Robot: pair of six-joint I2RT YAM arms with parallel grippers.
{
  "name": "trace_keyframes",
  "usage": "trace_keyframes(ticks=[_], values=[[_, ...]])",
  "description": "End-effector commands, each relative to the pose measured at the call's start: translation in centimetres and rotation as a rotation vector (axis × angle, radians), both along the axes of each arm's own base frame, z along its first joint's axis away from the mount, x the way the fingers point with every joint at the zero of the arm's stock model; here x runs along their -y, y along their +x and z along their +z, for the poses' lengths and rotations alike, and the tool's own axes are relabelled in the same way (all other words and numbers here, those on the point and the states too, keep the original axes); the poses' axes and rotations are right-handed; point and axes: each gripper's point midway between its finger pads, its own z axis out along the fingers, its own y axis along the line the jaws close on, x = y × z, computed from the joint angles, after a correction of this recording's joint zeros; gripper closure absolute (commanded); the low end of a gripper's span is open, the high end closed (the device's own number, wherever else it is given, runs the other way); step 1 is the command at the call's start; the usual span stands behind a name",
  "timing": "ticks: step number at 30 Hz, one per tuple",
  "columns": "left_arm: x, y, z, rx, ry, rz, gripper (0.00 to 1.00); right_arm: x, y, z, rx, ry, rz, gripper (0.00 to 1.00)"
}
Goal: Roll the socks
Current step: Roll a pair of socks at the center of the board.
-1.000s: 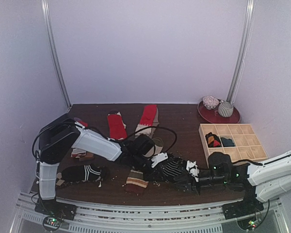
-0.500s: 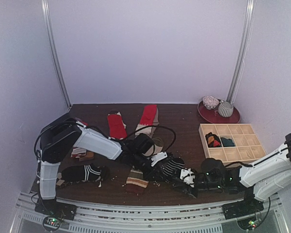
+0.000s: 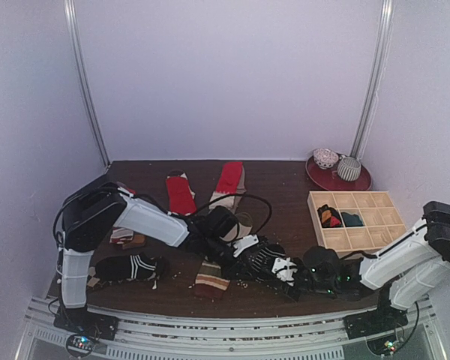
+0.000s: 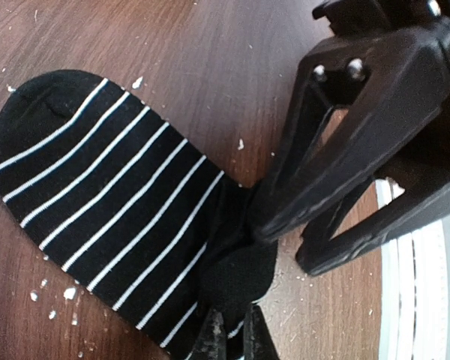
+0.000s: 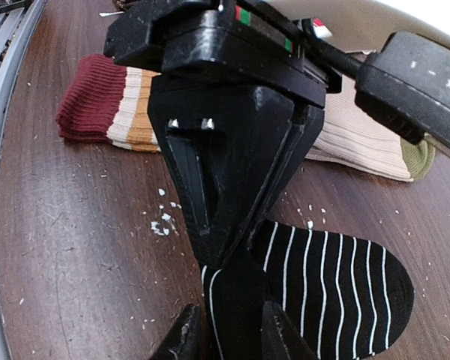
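A black sock with thin white stripes (image 4: 112, 202) lies on the brown table, and my left gripper holds its near end. My left gripper (image 4: 234, 337) is shut on a bunched fold of it. My right gripper (image 5: 225, 334) is still part open over the same black sock (image 5: 330, 292). The two grippers meet tip to tip, the right one (image 4: 281, 246) facing the left one (image 5: 229, 259). From above, this sock (image 3: 266, 259) sits near the front middle. A beige sock with red-brown bands (image 5: 112, 105) lies just to the left of it.
A second black striped sock (image 3: 127, 266) lies at the front left. Two red socks (image 3: 180, 193) (image 3: 229, 180) lie further back. The pale wooden compartment tray (image 3: 375, 217) stands on the right, with a red plate (image 3: 337, 178) of bowls behind it. White crumbs dot the table.
My right gripper has slid left along the table until it meets the left gripper at the black striped sock. Its elbow has risen at the right. The left arm has held still.
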Motion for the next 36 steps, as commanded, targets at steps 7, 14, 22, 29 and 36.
trace_keyframes(ticks=[7,14,22,29,36], values=[[-7.9,-4.2,-8.7,-0.189,0.401,0.028,1.00,-1.5,0.2,-1.8,-0.132,0.016,-0.062,0.72],[-8.1,-4.4,-9.0,-0.193,0.406,0.024,1.00,-0.6,0.7,1.8,-0.032,0.107,-0.099,0.66],[-7.8,-4.2,-8.9,-0.194,0.400,0.024,1.00,-1.2,-0.9,1.4,-0.024,0.091,0.030,0.66],[-7.9,-4.2,-9.0,-0.198,0.408,0.021,1.00,-1.7,-0.6,-0.9,-0.081,0.063,-0.002,0.69],[-8.0,-4.3,-9.0,-0.198,0.407,0.017,1.00,-0.8,1.0,-2.2,-0.075,0.024,-0.116,0.77]])
